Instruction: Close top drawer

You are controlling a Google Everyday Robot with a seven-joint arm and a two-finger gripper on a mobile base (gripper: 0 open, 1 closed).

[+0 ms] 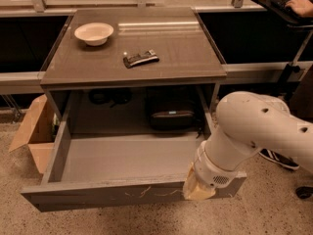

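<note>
At nine o'clock an open cardboard box [32, 136] stands just beside the table [171, 53], whose top carries a pale bowl [94, 33] at eleven o'clock and a small dark wrapped bar near twelve. Below the tabletop, the top drawer [98, 196] stands pulled far out toward six o'clock, its scratched front nearest the camera. At five o'clock the white arm [254, 131] bends down with the gripper [198, 190] at the right part of that front's upper edge; whether it is spread or closed cannot be told.
</note>
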